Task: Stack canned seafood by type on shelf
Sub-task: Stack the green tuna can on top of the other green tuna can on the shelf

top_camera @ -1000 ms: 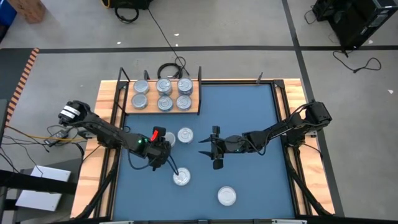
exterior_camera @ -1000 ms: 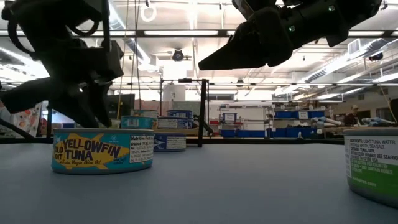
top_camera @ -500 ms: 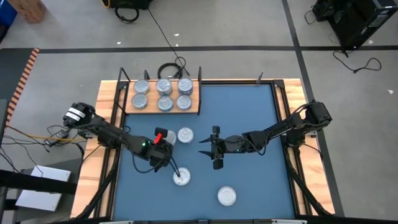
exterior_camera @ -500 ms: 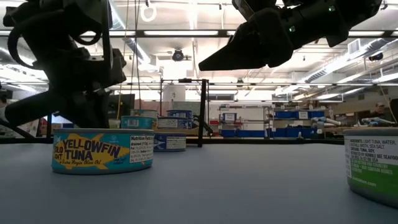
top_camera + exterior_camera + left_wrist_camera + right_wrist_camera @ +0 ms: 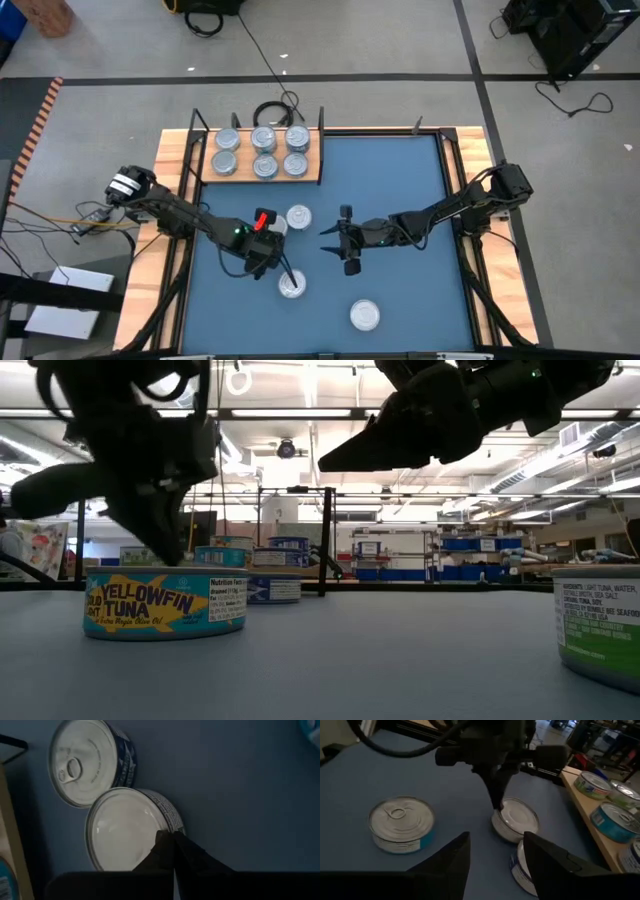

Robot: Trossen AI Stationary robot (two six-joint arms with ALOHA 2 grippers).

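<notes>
Rests the shut left gripper (image 5: 172, 837) on the plain-lidded tin (image 5: 122, 832) rim, likely to nudge it clear of the adjoining pull-tab tin (image 5: 82, 762); holds the right gripper (image 5: 496, 840) part open, waiting nearby.

Lighting: even overhead light in the high view, soft shadows on the blue mat (image 5: 400, 170). Low view: backlit by ceiling strip lights (image 5: 300, 413), arms in silhouette, near tin (image 5: 165, 601) sharp, room behind softer. Left wrist view dim, pale glare on tin lid (image 5: 122, 827). Right wrist view dim, foreground fingers (image 5: 445, 865) blurred.
</notes>
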